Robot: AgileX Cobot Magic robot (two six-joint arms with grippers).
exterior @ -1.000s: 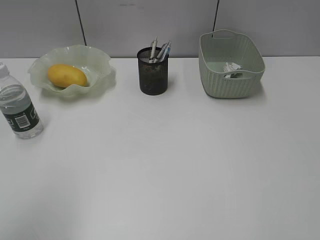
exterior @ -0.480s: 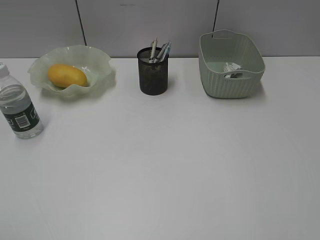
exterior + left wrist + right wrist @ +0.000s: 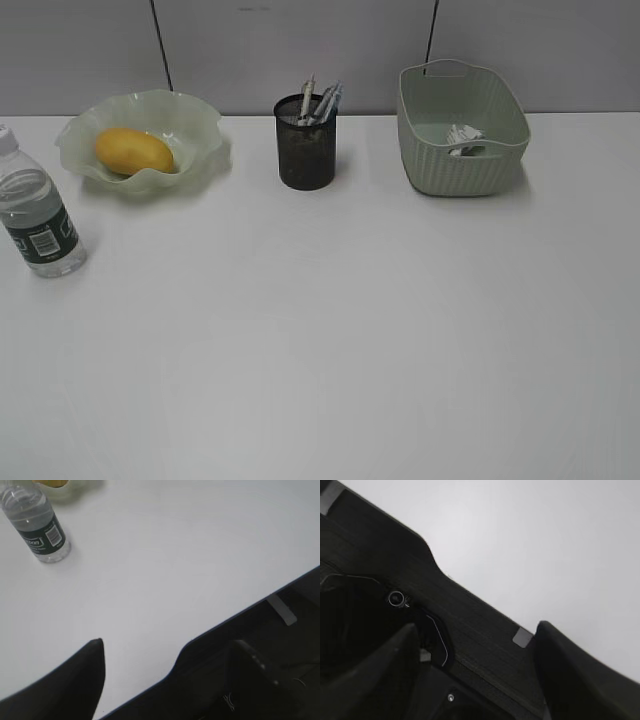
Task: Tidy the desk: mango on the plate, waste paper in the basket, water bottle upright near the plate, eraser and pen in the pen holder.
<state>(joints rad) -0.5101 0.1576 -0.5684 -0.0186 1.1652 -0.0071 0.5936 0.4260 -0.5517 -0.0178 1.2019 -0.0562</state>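
White desk [image 3: 330,330] looks the same as a second ago; mango [image 3: 133,150] on plate [image 3: 200,125], waste paper [image 3: 462,136] in basket [image 3: 440,175], pens in pen holder [image 3: 306,160], water bottle [image 3: 38,225] upright nearby; left gripper [image 3: 170,680] and right gripper [image 3: 475,675] both hang wide, empty, at the desk's edge; tidying looks finished.

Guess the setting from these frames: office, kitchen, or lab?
Most likely an office or lab workstation set up as a desk. A plain white desk backed by grey partition panels, a black mesh pen holder with pens, and a pale green basket holding waste paper.
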